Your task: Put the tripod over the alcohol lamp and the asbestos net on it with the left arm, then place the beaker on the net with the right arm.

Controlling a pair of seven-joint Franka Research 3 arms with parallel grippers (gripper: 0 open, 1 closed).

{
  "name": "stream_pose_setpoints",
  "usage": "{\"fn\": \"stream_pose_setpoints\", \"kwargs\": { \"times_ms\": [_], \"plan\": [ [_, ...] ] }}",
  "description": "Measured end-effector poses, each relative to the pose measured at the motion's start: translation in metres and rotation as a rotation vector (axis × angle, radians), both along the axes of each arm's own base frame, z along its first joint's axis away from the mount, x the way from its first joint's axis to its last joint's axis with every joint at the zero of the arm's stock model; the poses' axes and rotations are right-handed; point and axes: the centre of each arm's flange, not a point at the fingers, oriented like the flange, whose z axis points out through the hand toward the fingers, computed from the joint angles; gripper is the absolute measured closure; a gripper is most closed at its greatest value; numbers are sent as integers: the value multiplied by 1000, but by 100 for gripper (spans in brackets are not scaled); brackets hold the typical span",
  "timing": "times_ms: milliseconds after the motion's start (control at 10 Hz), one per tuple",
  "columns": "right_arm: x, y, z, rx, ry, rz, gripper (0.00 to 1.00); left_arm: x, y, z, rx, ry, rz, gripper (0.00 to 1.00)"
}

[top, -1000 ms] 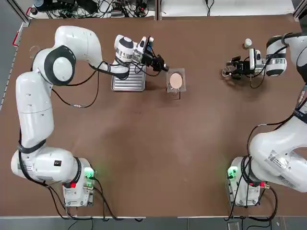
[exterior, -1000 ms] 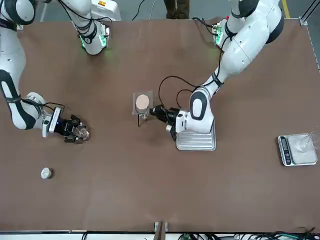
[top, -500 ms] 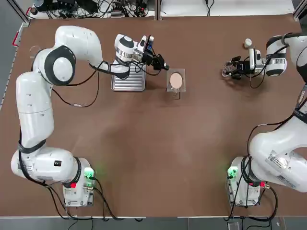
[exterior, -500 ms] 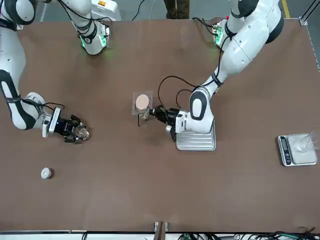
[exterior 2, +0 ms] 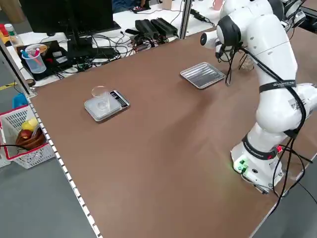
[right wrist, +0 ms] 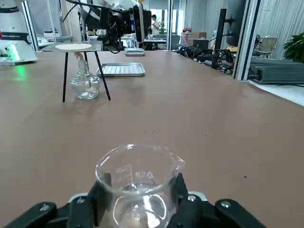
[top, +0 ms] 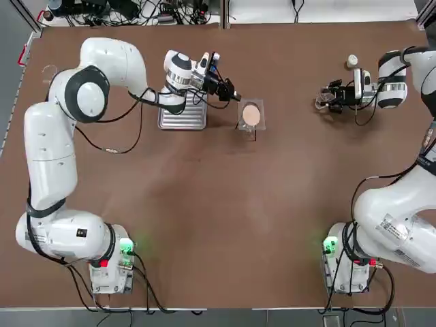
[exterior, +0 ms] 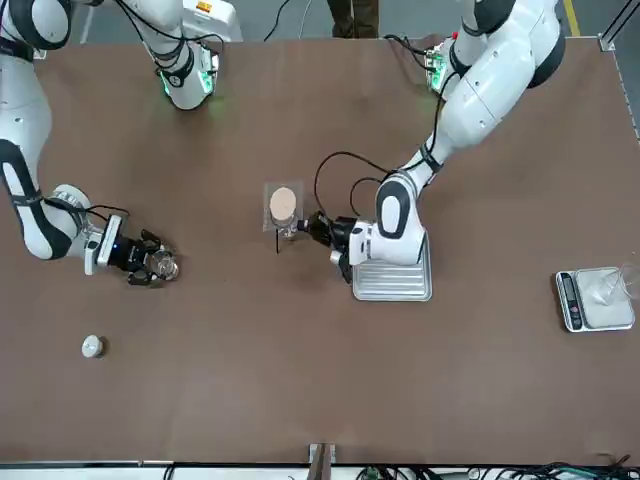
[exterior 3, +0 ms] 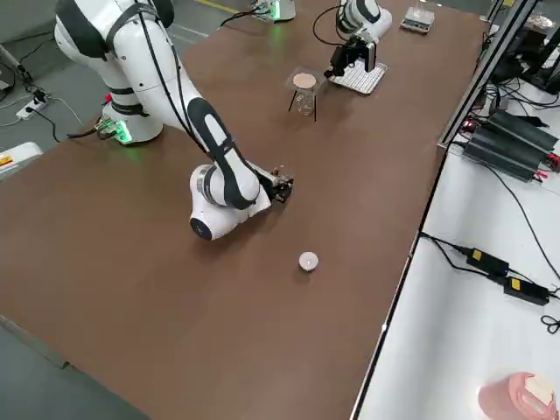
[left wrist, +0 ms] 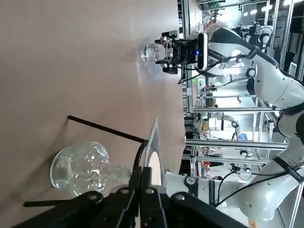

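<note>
The small square pale grey asbestos net (top: 251, 114) with its round tan-pink disc lies flat on the ring of the thin black wire tripod (right wrist: 86, 72), which stands over the tiny clear glass alcohol lamp (right wrist: 84, 85) near the tabletop's (top: 218, 204) centre, toward twelve o'clock in the top view. So the stacking half of the task looks done.

The left gripper (top: 231, 94) sits just beside the net at its nine o'clock side in the top view, between the net and the ribbed silver tray (top: 182, 117). Its fingers are clenched together, and its wrist view shows them pressed shut at the net's edge; whether they pinch that edge or merely lie next to it cannot be told.

The step in hand is therefore the left arm's drawing clear of the net. The right gripper (top: 332, 97) lies low on the tabletop at about three o'clock from the net, well apart from it, grasping the small clear glass cylindrical beaker (right wrist: 138, 179) between its fingers, upright. A small white cap-like object (top: 351, 61) rests near it.

The next move calls for the left gripper to draw clear without nudging the net or the legs. Then the right arm must lift the beaker above ring height, carry it toward nine o'clock and set it down level on the tan disc, since an off-centre load could tip the light stand.
</note>
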Motion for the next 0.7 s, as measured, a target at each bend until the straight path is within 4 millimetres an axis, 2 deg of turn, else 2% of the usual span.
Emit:
{"fn": "stream_pose_setpoints", "kwargs": {
  "times_ms": [700],
  "plan": [
    [0, 0, 0, 1, 6, -2, 42, 5, 1, 3, 2, 14, 14, 98]
  ]
}}
